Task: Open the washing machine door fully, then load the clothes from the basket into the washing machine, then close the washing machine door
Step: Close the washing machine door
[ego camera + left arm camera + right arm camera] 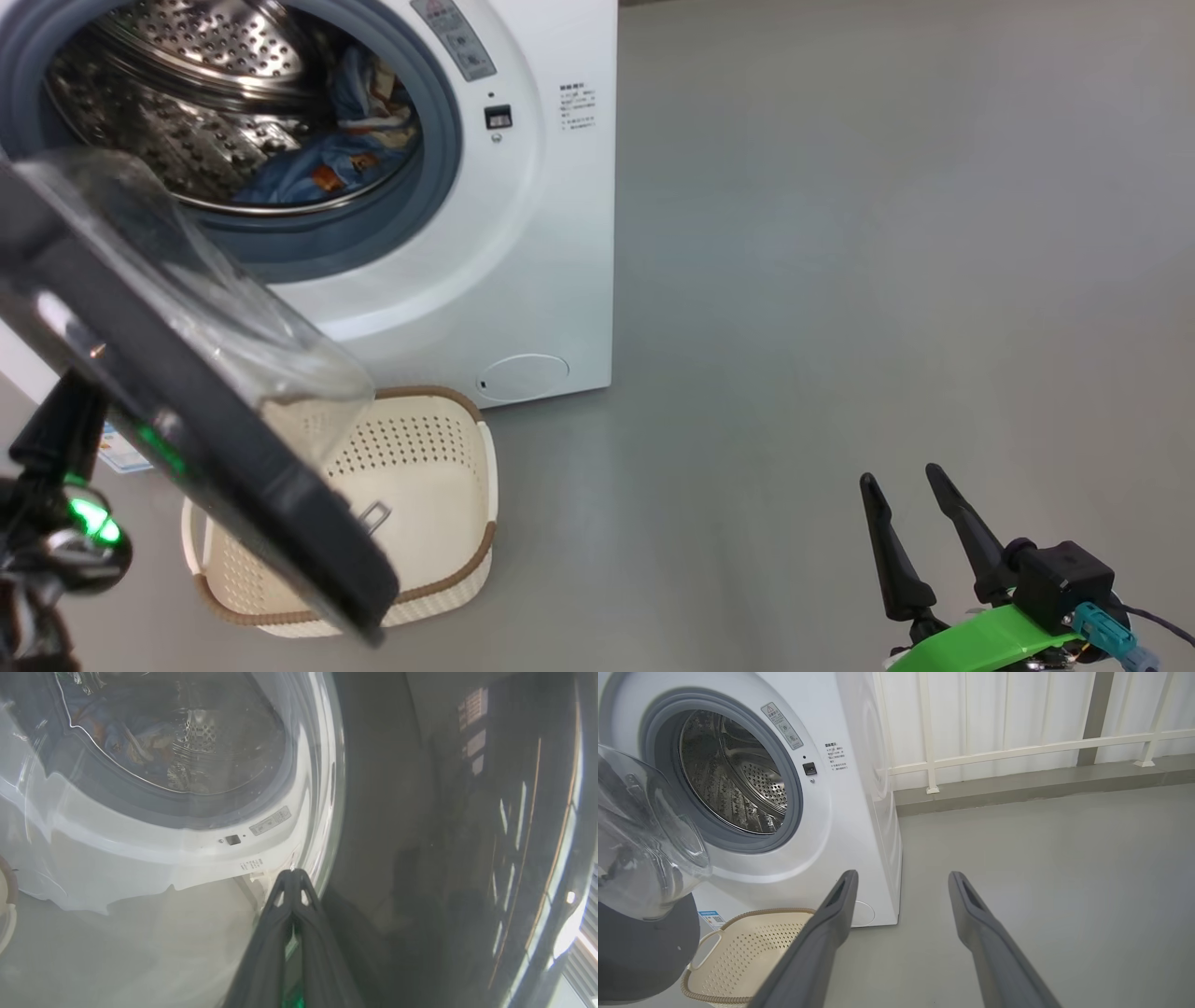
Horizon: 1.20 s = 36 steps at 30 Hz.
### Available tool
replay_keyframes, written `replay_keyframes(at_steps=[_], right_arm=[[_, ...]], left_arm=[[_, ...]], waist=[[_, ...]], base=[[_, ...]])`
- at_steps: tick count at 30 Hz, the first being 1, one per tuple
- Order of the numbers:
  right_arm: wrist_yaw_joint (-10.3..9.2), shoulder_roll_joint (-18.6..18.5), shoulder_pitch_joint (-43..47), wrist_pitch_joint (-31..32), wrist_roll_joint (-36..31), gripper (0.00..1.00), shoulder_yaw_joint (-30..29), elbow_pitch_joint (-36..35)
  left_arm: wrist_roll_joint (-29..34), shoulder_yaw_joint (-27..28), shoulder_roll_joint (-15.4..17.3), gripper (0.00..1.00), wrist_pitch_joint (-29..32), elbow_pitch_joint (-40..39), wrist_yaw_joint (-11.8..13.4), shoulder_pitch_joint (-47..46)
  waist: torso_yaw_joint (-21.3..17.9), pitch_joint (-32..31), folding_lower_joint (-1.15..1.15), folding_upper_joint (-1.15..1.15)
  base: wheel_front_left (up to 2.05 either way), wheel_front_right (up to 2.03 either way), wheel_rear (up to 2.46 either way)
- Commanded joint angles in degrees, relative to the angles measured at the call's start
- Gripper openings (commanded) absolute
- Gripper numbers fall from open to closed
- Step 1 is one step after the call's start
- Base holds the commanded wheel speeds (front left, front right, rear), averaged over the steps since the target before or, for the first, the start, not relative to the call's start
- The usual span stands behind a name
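**Mia:** Where was the door (271, 523)?

**Tom:** It hung out at the near left, part way open, in front of the washer (551, 233). Its glass bowl faced the drum.

**Mia:** And the clothes (317, 168)?

**Tom:** They lay inside the drum, a blue heap at the bottom. The basket (420, 448) sat on the floor (840, 233) just in front of the washer, under the door. It looked empty where I could see in.

**Mia:** So what was left to do?

**Tom:** I think only shutting the door.

**Mia:** Why was the left end effector (293, 873) behind the door?

**Tom:** Its two fingers were pressed together and held nothing. The tips looked set against the door's outer side, where the glass meets the black rim. Two fingers together make one firm stick, which I guess is good for pushing. There was nothing to pinch there.

**Mia:** And the right end effector (901, 474)?

**Tom:** It was spread wide and held nothing. It hung at the near right over the bare floor, well apart from the door. I think it waited there so the door had room to swing.

**Mia:** What could go wrong?

**Tom:** The glass looked smooth, so the tips might slip.
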Motion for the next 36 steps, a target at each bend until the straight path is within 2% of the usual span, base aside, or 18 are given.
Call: replay_keyframes(at_steps=[1,11,20,27,36], right_arm=[[0.09,0.0,-1.0,-0.7,0.2,1.0,1.7,-1.5],[0.09,0.0,-2.2,-0.7,0.6,1.0,1.9,-1.6],[0.09,0.0,-3.2,-0.7,0.9,1.0,2.3,-1.6],[0.09,0.0,-3.5,-0.7,1.2,1.0,2.2,-1.5],[0.09,0.0,-2.8,-0.7,1.7,1.0,1.9,-1.2]], left_arm=[[0.3,0.1,0.9,0.0,-0.2,-1.2,-0.6,-3.0],[-0.1,-3.6,-0.3,0.0,-10.8,0.3,-0.6,-7.5],[-0.1,-7.1,-0.4,0.0,-17.3,4.1,-0.6,-10.7],[0.1,-8.5,1.5,0.0,-20.8,4.6,-0.6,-11.3],[2.7,-11.5,5.6,0.0,-25.8,-1.3,-0.6,-7.0]], waist=[[-0.3,0.5,0.0,0.0],[-1.0,2.8,0.0,0.0],[-1.6,4.5,0.0,0.0],[-1.7,4.6,0.0,0.0],[-0.7,2.4,0.0,0.0]], base=[[0.0,0.0,0.0],[0.0,0.0,0.0],[0.0,0.0,0.0],[0.0,0.0,0.0],[0.0,0.0,0.0]])
